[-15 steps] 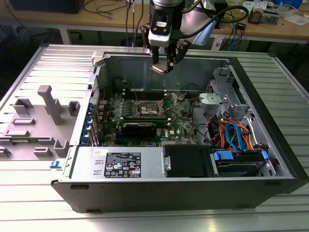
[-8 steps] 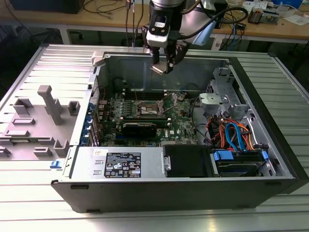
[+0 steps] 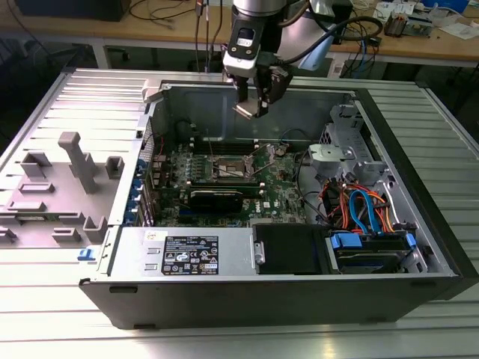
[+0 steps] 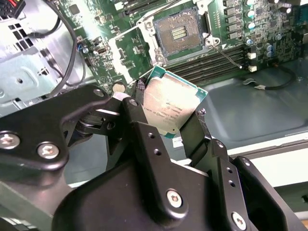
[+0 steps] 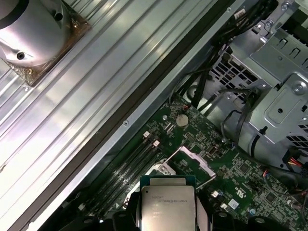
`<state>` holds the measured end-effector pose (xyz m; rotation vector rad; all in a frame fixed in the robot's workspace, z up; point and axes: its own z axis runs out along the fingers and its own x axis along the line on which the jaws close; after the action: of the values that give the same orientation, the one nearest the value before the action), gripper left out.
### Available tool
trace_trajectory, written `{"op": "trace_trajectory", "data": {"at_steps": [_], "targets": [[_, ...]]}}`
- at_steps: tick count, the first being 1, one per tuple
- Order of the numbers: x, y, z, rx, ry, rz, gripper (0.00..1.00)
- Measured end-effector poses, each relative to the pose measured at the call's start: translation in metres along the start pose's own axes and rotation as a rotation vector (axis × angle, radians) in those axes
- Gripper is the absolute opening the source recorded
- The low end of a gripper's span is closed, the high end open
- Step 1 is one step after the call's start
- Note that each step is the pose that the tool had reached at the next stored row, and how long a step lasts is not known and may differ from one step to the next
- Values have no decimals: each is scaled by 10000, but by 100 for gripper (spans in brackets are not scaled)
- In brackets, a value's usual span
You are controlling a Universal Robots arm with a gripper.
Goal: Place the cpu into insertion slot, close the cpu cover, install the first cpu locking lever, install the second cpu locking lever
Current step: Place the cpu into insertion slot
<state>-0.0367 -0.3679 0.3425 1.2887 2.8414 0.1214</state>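
Hanging over the open computer case (image 3: 224, 299), the gripper (image 3: 251, 111) has its fingers (image 4: 137, 120) clamped on opposite edges of the cpu (image 4: 169, 103), whose dull metal top shows in both wrist views. The chip is in the air, well above the green board and clear of everything. Below it the insertion slot (image 4: 179, 30) lies bare with its contacts showing, and what I take for the cpu cover (image 5: 195, 162) is tipped open beside it. To my eye this is the first step, carrying the chip to its seat. Seating it calls for squaring the chip's corners with the slot and lowering it flat, without scraping the contacts.
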Motion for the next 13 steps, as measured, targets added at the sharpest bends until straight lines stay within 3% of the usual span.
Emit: {"op": "trace_trajectory", "data": {"at_steps": [7,13], "targets": [[-2,-4,44,-11,-84,1102,54],[-2,-4,45,-12,-88,1149,54]]}}
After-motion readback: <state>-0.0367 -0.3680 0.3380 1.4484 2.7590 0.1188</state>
